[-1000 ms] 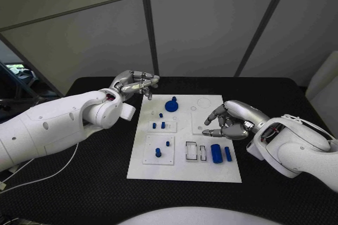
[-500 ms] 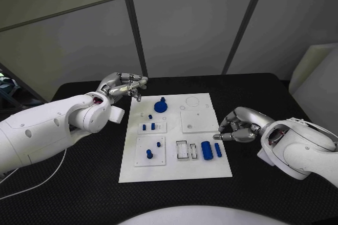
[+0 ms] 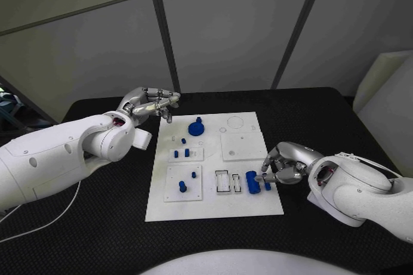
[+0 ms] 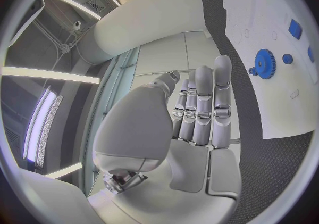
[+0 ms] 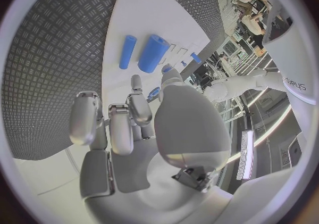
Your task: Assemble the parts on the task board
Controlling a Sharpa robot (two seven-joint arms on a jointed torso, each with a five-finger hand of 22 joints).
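Note:
The white task board (image 3: pixel 215 206) lies in the middle of the black table. On it stand a blue gear (image 3: pixel 196 129) and a few small blue pegs (image 3: pixel 181 153), with two more pegs (image 3: pixel 181 185) on a raised plate. A thick blue cylinder (image 3: pixel 252 182) and a slim one (image 3: pixel 267 183) lie near its right edge. My right hand (image 3: pixel 282 166) hovers right beside the slim cylinder, fingers loosely curled, holding nothing; both cylinders (image 5: pixel 153 54) lie beyond its fingertips. My left hand (image 3: pixel 151 103) is raised off the board's far left corner, fingers (image 4: pixel 199 107) straight, empty.
Two empty rectangular slots (image 3: pixel 228 182) sit just left of the thick cylinder. A blank raised square plate (image 3: pixel 241 147) and small round holes (image 3: pixel 232 123) occupy the board's far right part. Black table surface (image 3: pixel 103 215) surrounds the board on all sides.
My right hand has come off the board's middle right, dropped toward its right edge and closed in on the slim cylinder. The left hand stays where it was; the camera shifted.

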